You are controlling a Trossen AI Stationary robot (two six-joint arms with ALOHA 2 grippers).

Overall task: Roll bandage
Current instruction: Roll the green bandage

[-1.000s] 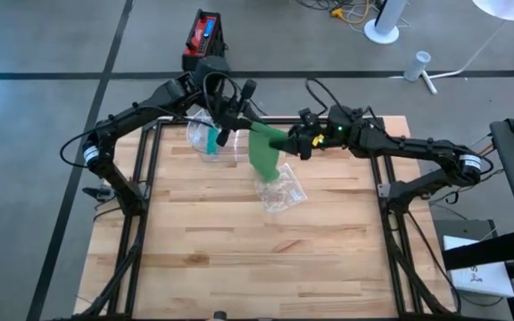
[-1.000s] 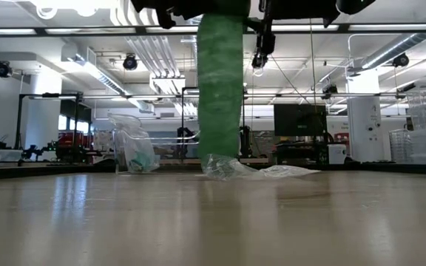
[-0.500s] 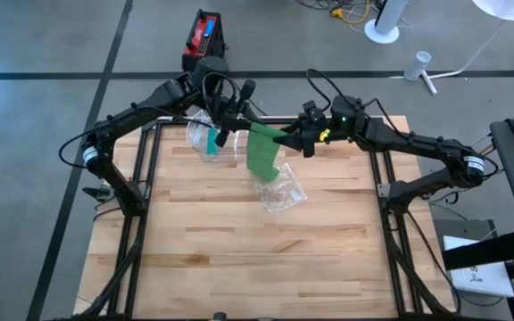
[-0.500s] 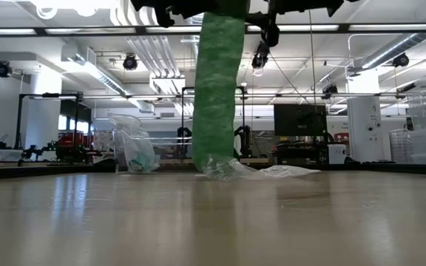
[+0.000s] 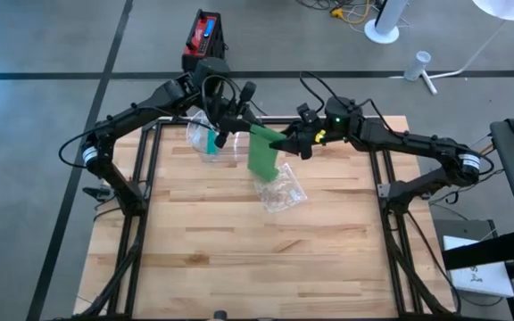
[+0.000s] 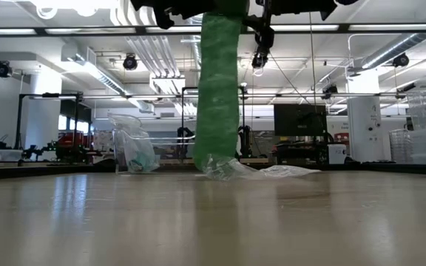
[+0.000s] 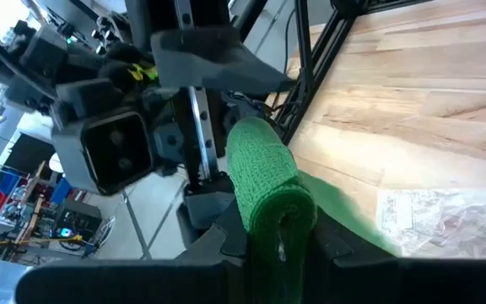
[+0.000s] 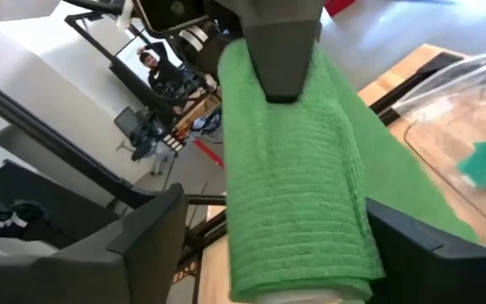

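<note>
Left gripper pinches the green bandage roll; right gripper stands wide around it above the table.

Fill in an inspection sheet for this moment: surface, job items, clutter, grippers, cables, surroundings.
Surface: wooden table, near part bare.
Job's things: green bandage held up at the far edge, its loose tail hanging down to the table; roll end seen in the left wrist view.
Clutter: crumpled clear wrapper under the tail; clear plastic bag with a teal item, far left.
Grippers: left gripper shut on the bandage roll; right gripper open, a finger on each side of the roll, not gripping.
Cables: black loops over both wrists, off the table.
Surroundings: red and black case on the floor; a seated person in the room beyond.
</note>
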